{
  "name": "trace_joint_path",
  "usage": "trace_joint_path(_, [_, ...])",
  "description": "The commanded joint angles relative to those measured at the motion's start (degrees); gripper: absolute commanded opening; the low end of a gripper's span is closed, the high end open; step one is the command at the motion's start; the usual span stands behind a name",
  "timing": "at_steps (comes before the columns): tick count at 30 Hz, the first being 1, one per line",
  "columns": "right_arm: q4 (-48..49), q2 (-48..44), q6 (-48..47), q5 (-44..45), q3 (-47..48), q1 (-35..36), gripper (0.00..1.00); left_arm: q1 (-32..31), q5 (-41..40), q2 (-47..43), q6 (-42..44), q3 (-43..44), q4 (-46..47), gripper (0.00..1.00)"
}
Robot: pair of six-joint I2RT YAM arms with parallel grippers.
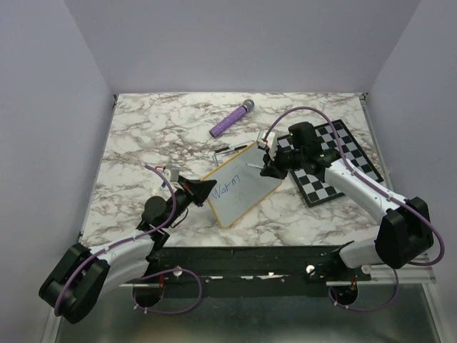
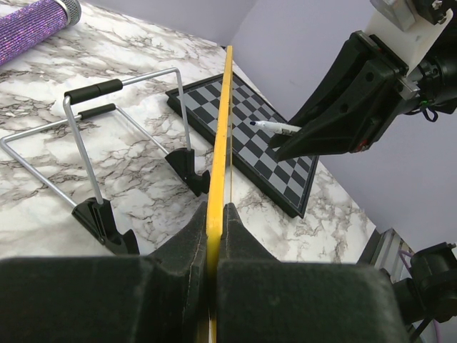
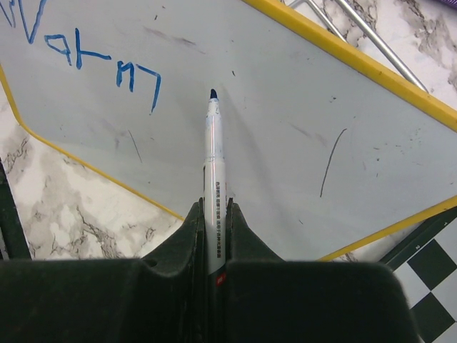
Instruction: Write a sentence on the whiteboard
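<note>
Whiteboard (image 1: 243, 189), small, white, yellow-framed, mid-table on marble top (image 1: 143, 136); left gripper (image 1: 206, 190) pinched tight on its frame edge. Right gripper (image 1: 265, 168) clamped on grey marker pen (image 3: 214, 164), tip near blue handwritten word (image 3: 100, 61) "Warm".

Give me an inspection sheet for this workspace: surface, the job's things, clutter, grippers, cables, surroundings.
Surface: marble-pattern table.
Job's things: whiteboard held up beside an empty wire stand; the sentence reads "Warm" in blue.
Clutter: purple microphone behind the board; chessboard beneath the right arm.
Grippers: left gripper shut on the whiteboard's yellow frame; right gripper shut on the marker, tip at the board, contact unclear.
Cables: purple cables loop along both arms; no snag seen.
Surroundings: plain pale walls; nothing else seen.
</note>
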Motion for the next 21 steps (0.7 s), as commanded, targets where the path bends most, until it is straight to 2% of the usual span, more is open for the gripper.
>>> trace_joint_path(1, [1.6, 1.4, 0.6, -1.9, -0.6, -0.3, 0.00, -0.2, 1.8, 0.7, 1.5, 0.6, -1.4, 0.00])
trace_joint_path(21, [-0.2, 0.9, -4.1, -3.7, -2.1, 0.6, 0.01, -0.2, 2.1, 1.7, 1.5, 1.3, -1.0, 0.00])
